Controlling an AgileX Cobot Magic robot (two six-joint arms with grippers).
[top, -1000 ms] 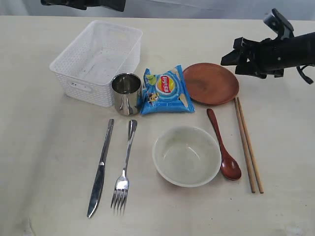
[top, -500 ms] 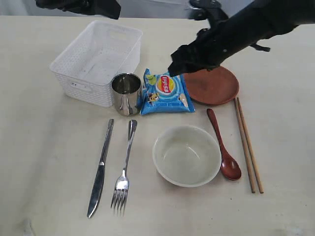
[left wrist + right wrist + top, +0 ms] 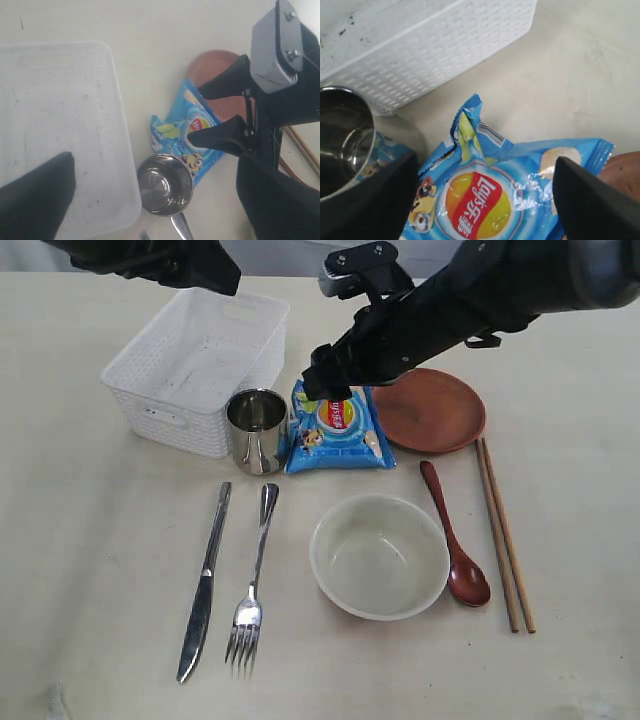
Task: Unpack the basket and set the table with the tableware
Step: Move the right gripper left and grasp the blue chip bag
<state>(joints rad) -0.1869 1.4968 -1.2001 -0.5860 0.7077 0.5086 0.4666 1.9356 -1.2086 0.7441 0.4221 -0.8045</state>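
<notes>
1. The white perforated basket (image 3: 170,425) is parked at the far left of the surface (image 3: 90,570), upright, with only its bare floor seen inside.
2. The steel cup (image 3: 257,428) is stood upright right against the basket's near corner, with a blue Lay's chip bag (image 3: 338,428) laid flat just beside it on the other side.
3. The reddish-brown plate (image 3: 435,412) is set to the right of the bag, their edges touching or very nearly.
4. In the front row, from left to right, are laid out: the knife (image 3: 203,585), the fork (image 3: 253,585), the cream bowl (image 3: 379,556), the dark red spoon (image 3: 458,540) and the wooden chopsticks (image 3: 505,540). The bowl and spoon are pretty much touching.
5. The right hand (image 3: 325,380) is reached across the middle and held over the far edge of the chip bag, fingers (image 3: 380,200) partly open on either side of it. Actual contact can't be told.
6. The left hand (image 3: 205,270) is held above the basket's far side, spread wide, with nothing gripped.
</notes>
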